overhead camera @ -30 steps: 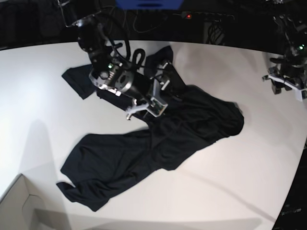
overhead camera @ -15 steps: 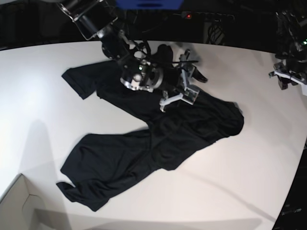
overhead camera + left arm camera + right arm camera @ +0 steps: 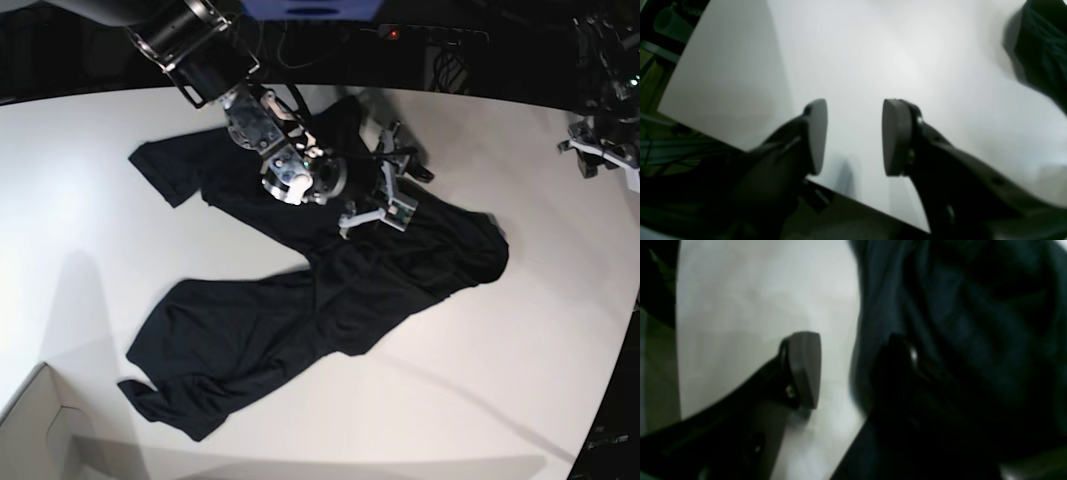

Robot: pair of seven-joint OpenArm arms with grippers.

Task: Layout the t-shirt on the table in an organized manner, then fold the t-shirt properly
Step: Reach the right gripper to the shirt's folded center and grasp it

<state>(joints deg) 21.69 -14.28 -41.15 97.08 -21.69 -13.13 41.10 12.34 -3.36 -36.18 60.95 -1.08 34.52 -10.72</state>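
R arm pose: reaches in from the far-left of the base view, stretched low over the t-shirt [image 3: 300, 300], wrist turned so the right gripper [image 3: 392, 190] points toward the base view's right.
R fingers: apart, moderate gap, nothing between them. In the right wrist view one finger [image 3: 805, 368] hangs over bare table [image 3: 756, 306]; the other is dark against the cloth, edge hard to make out. Contact w/ cloth: can't tell.
L arm pose: parked at the far-right edge of the base view, near the table's rim, well apart from the shirt.
L fingers: left gripper [image 3: 853, 136] w/ pads [image 3: 816, 136] apart, medium gap, empty; only white tabletop shows between them. Table edge runs just below the pads in the left wrist view; a bit of black cloth shows in the top-right corner of that view.
T-shirt: on the table, mid-area, crumpled and spread diagonally. One sleeve-like flap lies far-left, a bunched lobe sits at the right, a wide wrinkled part trails toward near-left. Not flat, not folded.
Containers: cardboard box [image 3: 40, 430], corner only, near-left of base view; inside not visible.
Around: cables and a small red light [image 3: 394, 34] beyond the far edge; blue object [image 3: 310, 8] at top centre, cut off.
In the way: R arm covers the shirt's upper-middle part in the base view.
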